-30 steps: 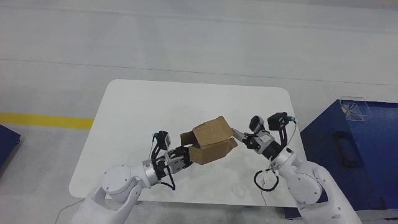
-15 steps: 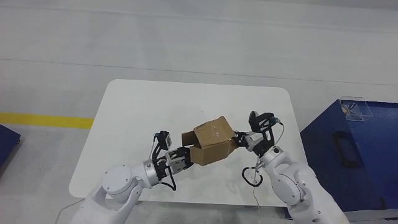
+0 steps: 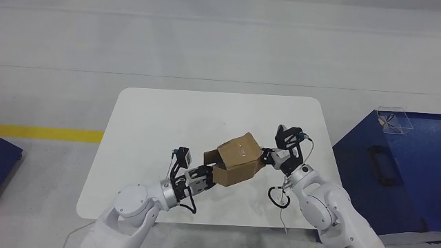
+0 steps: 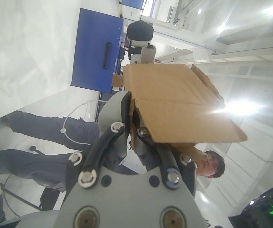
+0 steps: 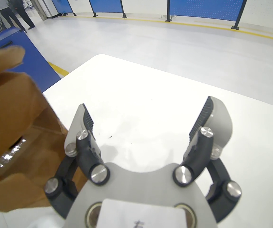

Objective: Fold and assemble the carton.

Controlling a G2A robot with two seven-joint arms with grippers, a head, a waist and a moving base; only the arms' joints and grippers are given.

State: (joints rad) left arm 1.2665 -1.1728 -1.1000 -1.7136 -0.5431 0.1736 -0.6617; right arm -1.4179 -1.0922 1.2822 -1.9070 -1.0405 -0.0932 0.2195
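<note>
The carton (image 3: pixel 238 157), a half-folded brown cardboard box, is being pinched at one flap by the left hand (image 4: pixel 130 110) while the right hand (image 5: pixel 148 110) is gaping wide beside it.

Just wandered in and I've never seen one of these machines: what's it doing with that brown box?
A two-armed robot is putting together a cardboard carton at a white table. Its left tool is clamped on one of the carton's flaps. The right tool is open beside the carton's other side, with nothing between its fingers. The carton is only partly folded, with flaps sticking out.
</note>
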